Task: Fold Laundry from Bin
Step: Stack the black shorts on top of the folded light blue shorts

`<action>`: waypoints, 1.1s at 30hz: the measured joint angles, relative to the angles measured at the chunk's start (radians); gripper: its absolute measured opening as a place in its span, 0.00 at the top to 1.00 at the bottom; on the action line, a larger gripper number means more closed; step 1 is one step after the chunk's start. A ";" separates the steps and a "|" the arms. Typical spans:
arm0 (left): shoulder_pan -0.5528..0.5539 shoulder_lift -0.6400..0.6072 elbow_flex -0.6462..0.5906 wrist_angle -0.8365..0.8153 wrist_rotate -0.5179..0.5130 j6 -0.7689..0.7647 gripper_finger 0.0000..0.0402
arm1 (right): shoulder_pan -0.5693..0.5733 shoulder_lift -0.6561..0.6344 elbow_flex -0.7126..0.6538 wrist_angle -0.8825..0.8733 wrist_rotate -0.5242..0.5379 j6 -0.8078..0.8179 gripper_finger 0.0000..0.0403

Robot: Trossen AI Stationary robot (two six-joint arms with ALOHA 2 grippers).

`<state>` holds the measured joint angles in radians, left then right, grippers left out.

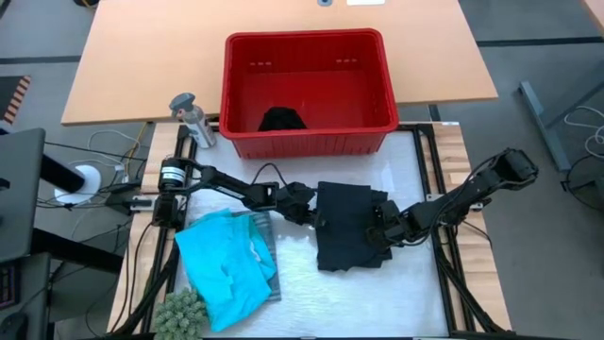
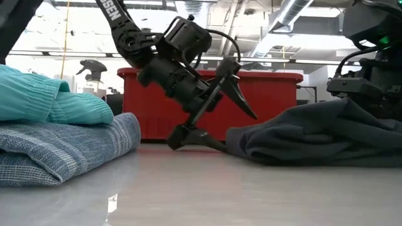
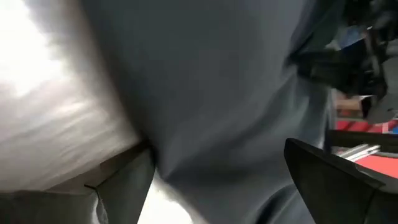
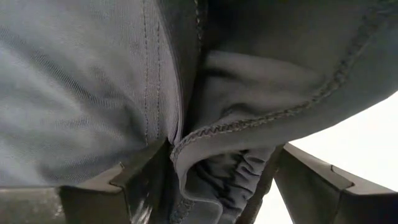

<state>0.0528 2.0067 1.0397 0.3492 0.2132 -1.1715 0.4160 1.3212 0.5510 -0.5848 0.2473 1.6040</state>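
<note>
A black garment (image 1: 347, 225) lies bunched in a rough rectangle on the white mat, mid-table. My left gripper (image 1: 310, 215) stands open at its left edge, the cloth (image 3: 211, 93) between the spread fingers. My right gripper (image 1: 380, 231) is open at its right edge, with a hemmed fold (image 4: 249, 124) between its fingers. Behind stands the red bin (image 1: 311, 140), with another black garment (image 1: 281, 120) on its floor. A turquoise garment (image 1: 222, 260) rests on a blue-grey striped one (image 2: 63, 147) at the near left. My left gripper comes in low from the table's left. Its lower finger (image 2: 195, 139) lies along the mat and reaches the garment's left edge (image 2: 233, 141), while the upper finger (image 2: 242, 100) stands clear above. My right gripper comes level from the table's right. The garment's stitched hem (image 4: 205, 134) and gathered folds lie between the fingers, against one finger (image 4: 140, 177). A strip of bright mat shows beside the other finger (image 4: 311, 186).
A grey spray bottle (image 1: 192, 117) stands left of the bin. A green knobbly object (image 1: 179, 312) sits at the near left corner. The near middle and right of the white mat (image 1: 377, 302) are bare.
</note>
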 joint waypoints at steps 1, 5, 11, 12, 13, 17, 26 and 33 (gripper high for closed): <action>0.000 0.006 0.000 0.027 0.008 -0.009 0.13 | 0.000 0.000 0.000 0.001 0.002 0.001 0.25; 0.003 0.035 0.017 0.065 0.037 -0.020 0.15 | -0.008 0.008 0.000 0.005 -0.002 0.003 0.25; 0.011 0.037 0.020 0.065 0.015 -0.004 0.25 | -0.051 0.069 0.004 0.035 -0.066 -0.023 0.28; 0.011 0.037 0.020 0.065 0.008 -0.008 0.27 | -0.061 0.080 0.006 0.050 -0.079 -0.034 0.29; 0.011 0.037 0.021 0.065 -0.004 -0.012 0.30 | -0.069 0.090 0.008 0.070 -0.089 -0.042 0.32; 0.011 0.038 0.021 0.065 -0.019 -0.001 0.42 | -0.104 0.112 0.033 0.083 -0.132 -0.073 0.48; 0.011 0.040 0.018 0.094 -0.034 0.034 0.92 | -0.144 0.120 0.073 0.103 -0.171 -0.151 0.83; 0.018 0.008 0.017 0.102 0.021 0.000 0.98 | -0.142 0.125 0.142 0.085 -0.159 -0.216 0.83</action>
<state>0.0708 2.0146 1.0568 0.4509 0.2337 -1.1716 0.2745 1.4460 0.6930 -0.5001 0.0883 1.3884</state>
